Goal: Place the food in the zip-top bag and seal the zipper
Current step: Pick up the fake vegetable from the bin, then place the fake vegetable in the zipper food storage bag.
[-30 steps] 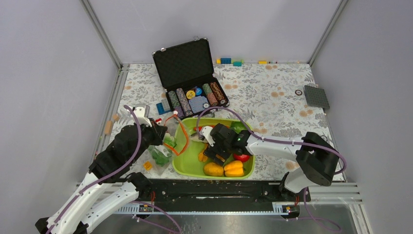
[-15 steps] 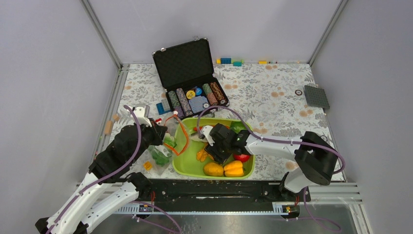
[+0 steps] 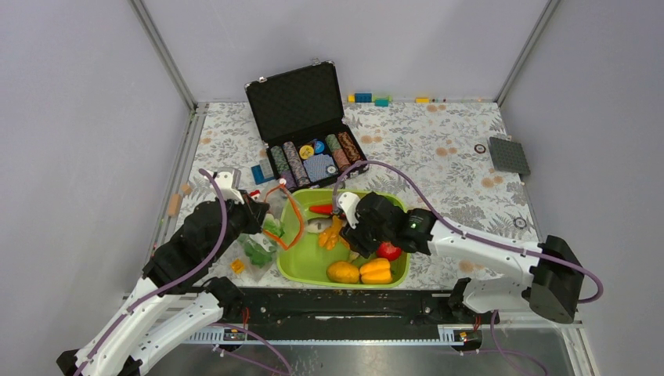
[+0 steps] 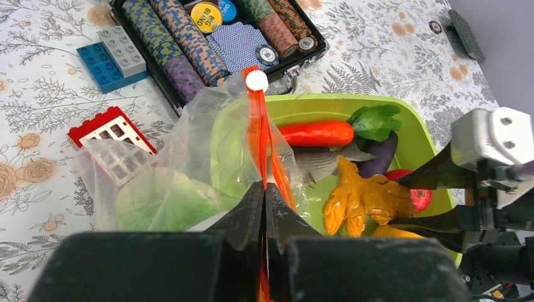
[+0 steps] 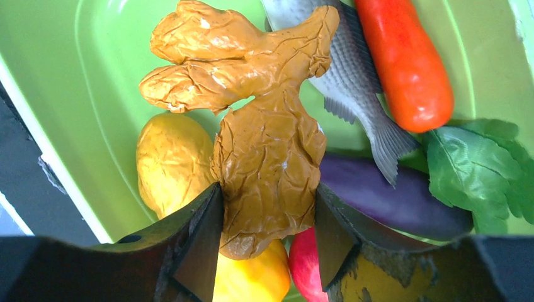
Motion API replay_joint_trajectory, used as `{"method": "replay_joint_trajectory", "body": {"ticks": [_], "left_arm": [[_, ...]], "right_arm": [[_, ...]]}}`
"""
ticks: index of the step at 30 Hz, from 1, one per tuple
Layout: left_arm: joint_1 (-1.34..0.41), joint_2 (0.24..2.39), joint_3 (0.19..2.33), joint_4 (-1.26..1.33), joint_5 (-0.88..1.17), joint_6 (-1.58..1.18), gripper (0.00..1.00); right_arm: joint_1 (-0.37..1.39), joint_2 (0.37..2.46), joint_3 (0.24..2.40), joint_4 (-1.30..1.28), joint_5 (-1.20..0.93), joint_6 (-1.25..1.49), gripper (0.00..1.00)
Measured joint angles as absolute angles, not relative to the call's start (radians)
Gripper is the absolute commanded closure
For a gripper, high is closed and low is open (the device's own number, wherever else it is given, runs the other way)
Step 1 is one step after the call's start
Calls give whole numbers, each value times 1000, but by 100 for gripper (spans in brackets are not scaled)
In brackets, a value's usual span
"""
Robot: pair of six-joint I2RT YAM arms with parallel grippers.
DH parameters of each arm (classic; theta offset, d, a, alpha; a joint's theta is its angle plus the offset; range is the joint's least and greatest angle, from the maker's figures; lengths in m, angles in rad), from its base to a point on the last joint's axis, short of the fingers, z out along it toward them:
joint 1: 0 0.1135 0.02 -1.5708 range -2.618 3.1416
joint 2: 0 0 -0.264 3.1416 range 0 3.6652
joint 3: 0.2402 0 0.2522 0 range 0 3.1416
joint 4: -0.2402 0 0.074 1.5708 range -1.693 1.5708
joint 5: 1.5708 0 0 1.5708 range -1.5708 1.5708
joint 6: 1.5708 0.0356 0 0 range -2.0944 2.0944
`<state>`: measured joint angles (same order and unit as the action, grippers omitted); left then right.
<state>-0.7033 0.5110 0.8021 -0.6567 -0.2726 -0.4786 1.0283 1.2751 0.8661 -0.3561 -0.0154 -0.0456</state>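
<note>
Writing: one yellow chip (image 4: 206,16) in the poker case (image 3: 294,98) reads "BIG BLIND". The blue chip (image 4: 228,10) beside it is lettered too, but I cannot read it. No other legible labels.

Left fingers (image 4: 264,189): clenched tight on the zipper (image 4: 257,126), holding the mouth of the zip-top bag (image 4: 189,170) up at the tray's left edge. Green lettuce (image 4: 157,201) lies inside the bag.

Right fingers (image 5: 267,207): grasping a brown-orange ginger-shaped piece (image 5: 264,145) by its thick end, lifted over the lime-green tray (image 4: 302,104).

Count in the tray:
- one carrot (image 5: 403,56)
- one silver fish (image 5: 352,69), beside the carrot
- one purple eggplant (image 5: 390,195)
- one green leaf (image 5: 485,170)
- one red apple (image 3: 388,251)
- one yellow-orange pepper and one yellow oval piece at the near rim

Count on the floral surface (image 3: 438,180), left of the case:
- one blue brick (image 4: 104,63) touching one grey brick (image 4: 123,44)
- one red window piece (image 4: 113,129) against the bag

Case: four rows of chips, as far as I can count.
</note>
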Motion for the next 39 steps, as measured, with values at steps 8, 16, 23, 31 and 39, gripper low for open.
{"method": "replay_joint_trajectory", "body": {"ticks": [8, 16, 23, 31, 39], "left_arm": [[-703, 513, 802, -656, -238, -474, 100], [-703, 527, 802, -653, -184, -466, 100], [-703, 527, 802, -648, -155, -462, 100], [-703, 543, 802, -633, -105, -445, 100], [-703, 545, 802, -633, -81, -434, 100]], "right_arm": [[1028, 1180, 921, -414, -6, -69, 77], [1027, 1276, 1124, -353, -146, -57, 77], [1028, 1391, 1184, -362, -276, -44, 77], [1034, 1458, 1221, -384, -414, -55, 77], [1026, 1553, 1296, -385, -414, -10, 78]]}}
